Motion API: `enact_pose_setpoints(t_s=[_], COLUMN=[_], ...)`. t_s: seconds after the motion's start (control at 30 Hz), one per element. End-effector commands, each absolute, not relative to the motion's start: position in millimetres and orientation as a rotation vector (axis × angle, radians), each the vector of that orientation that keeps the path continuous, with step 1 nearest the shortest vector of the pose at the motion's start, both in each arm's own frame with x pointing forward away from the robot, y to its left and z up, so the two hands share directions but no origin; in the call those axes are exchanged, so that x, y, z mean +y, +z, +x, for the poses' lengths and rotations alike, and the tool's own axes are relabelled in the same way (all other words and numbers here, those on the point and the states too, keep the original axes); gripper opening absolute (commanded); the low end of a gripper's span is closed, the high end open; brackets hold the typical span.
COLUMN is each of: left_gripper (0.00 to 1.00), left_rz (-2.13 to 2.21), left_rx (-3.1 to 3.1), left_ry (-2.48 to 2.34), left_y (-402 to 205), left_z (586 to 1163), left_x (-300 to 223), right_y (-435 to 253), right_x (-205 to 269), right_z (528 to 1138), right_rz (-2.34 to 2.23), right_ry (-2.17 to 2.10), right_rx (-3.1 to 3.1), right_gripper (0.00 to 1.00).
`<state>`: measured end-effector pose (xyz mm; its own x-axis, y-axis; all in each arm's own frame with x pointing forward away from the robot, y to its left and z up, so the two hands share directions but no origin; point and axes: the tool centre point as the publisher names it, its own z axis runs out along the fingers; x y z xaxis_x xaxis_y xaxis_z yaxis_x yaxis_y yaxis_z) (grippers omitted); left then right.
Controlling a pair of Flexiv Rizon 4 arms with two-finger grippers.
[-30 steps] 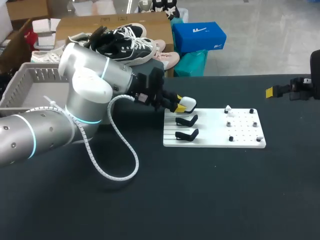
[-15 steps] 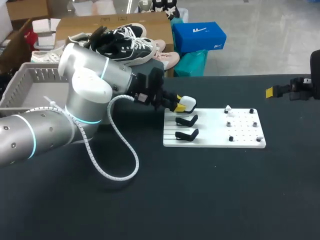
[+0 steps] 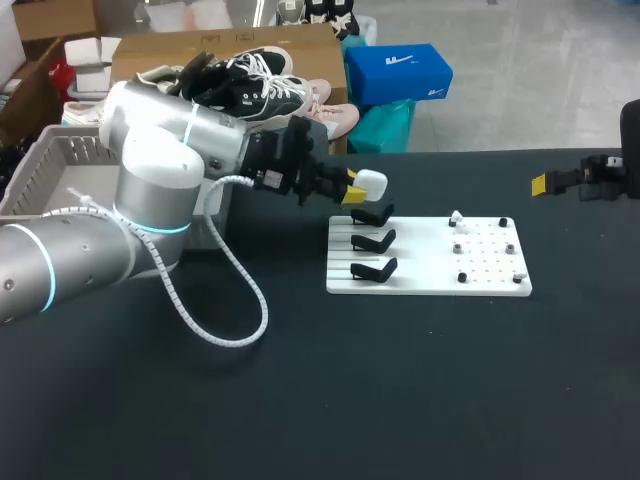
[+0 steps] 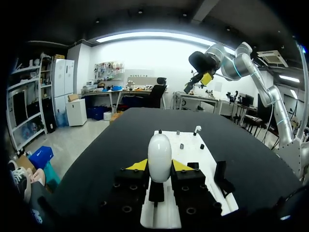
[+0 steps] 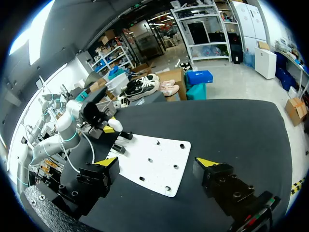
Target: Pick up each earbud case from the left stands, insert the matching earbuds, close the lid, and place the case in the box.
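Left pincer (image 3: 355, 188) has lifted the case (image 3: 371, 182), seemingly off its stand (image 3: 372, 214).

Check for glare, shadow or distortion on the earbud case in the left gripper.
Head view: even light, no glare; the white earbud case stands out against the table. Left wrist view: strong backlight from the room; case, held in the left gripper, is bright with little surface detail; table edges bow. Right wrist view: case small and far off, lines curve towards the rim.

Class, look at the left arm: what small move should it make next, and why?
Probably raise the left pincer a little: it is shut on the white case, just above the top stand, so clearance seems wise before carrying it off.
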<state>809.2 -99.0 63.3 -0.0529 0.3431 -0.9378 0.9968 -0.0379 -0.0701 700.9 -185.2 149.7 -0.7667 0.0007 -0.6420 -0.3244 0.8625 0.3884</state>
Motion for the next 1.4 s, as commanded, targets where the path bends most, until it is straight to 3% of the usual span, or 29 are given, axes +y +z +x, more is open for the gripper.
enact_pose_setpoints(t_s=[0.03, 0.7, 1.4], left_gripper=[0.0, 0.0, 0.0], left_rz=[1.437, 1.396, 1.396], left_rx=[1.457, 1.284, 1.284], left_ry=[-1.107, -1.196, -1.196], left_y=[86, 136, 136], left_z=[782, 723, 723], left_x=[-86, -78, -78], right_y=[149, 149, 149], right_x=[-186, -186, -186], right_z=[702, 702, 702], right_rz=[-0.237, -0.237, -0.237], right_ry=[0.648, 0.648, 0.648], right_rx=[2.371, 2.371, 2.371], right_gripper=[1.0, 1.0, 1.0])
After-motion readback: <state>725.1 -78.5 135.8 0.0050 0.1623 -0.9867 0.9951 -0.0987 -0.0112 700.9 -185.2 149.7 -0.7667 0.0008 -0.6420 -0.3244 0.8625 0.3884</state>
